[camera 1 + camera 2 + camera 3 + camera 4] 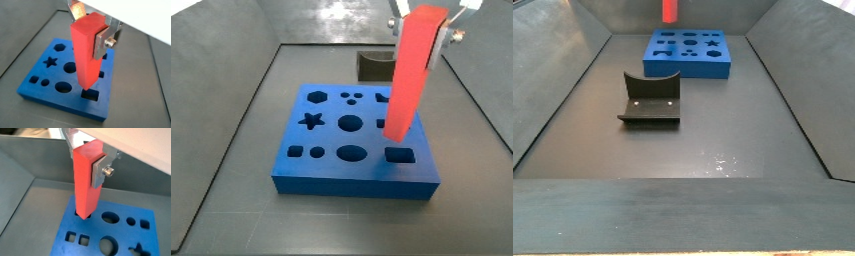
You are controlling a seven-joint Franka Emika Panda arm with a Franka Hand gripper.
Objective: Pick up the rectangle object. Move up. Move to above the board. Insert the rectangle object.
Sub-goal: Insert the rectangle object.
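Red bar: closest to your wrist cameras is the rectangle object [87, 52]. It hangs straight up and down so its low end can slide into a hole without catching.
Gripper: your gripper [93, 39] sits high above the board. Its silver fingers [101, 42] are squeezed tight on the top part of the bar. Holding it up high leaves the low end free to go in.
Board: the board [329, 161] lies flat on the floor, so its holes face up at you.
Target hole: the bar's low end looks to be just over the rectangle hole [89, 94] near a corner. I cannot tell if it has gone in yet.
Fixture: the fixture [649, 101] stands well apart from the board, out of your way.
Next: push straight down, slowly. A tilted bar could jam on the edge.
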